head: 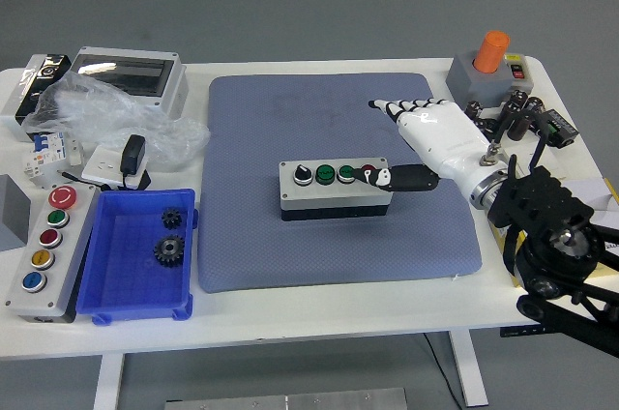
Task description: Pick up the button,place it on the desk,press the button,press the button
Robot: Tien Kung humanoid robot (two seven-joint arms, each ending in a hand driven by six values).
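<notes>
The button box (336, 189) sits mid-mat (251, 236), its 4 buttons facing up. The right hand (426, 134) reaches in from the worktop's (319, 318) right edge, holding nothing, fingers spread, thumb tip (385, 177) over the rightmost red button (368, 174).

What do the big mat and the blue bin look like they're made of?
The mat looks like soft rubber or foam with a matte, finely dotted grey-blue surface. The blue bin looks like moulded plastic: glossy, uniformly coloured, with rounded rims. Neither can be confirmed by sight alone.
</notes>
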